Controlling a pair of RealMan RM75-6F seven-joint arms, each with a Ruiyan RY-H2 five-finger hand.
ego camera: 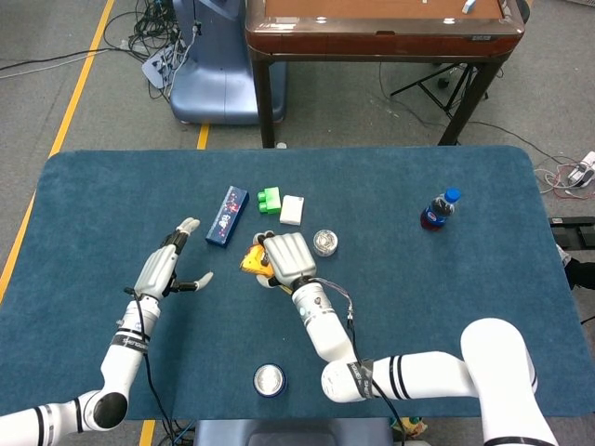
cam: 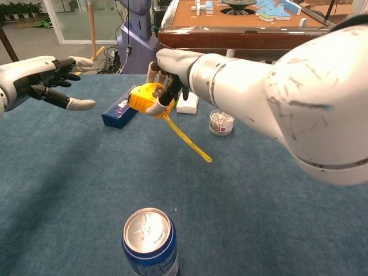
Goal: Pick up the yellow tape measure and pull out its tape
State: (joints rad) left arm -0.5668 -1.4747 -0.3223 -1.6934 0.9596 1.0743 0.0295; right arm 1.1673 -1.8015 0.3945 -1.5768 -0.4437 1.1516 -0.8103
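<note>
My right hand point(ego camera: 286, 258) point(cam: 172, 66) grips the yellow tape measure point(ego camera: 253, 261) point(cam: 144, 96) and holds it above the blue table, near the middle. A length of yellow tape point(cam: 187, 140) sticks out of the case and slants down to the right, its end free. My left hand point(ego camera: 172, 263) point(cam: 49, 80) hovers to the left of the tape measure, fingers spread and thumb out, holding nothing and touching nothing.
A blue box point(ego camera: 227, 216) point(cam: 118, 112) lies just behind the tape measure. Beyond are a green block point(ego camera: 269, 199), a white block point(ego camera: 292, 209) point(cam: 187, 103) and a round tin point(ego camera: 324, 242) point(cam: 221, 122). A bottle point(ego camera: 439, 210) stands far right. A can point(ego camera: 269, 380) point(cam: 149, 238) stands near the front edge.
</note>
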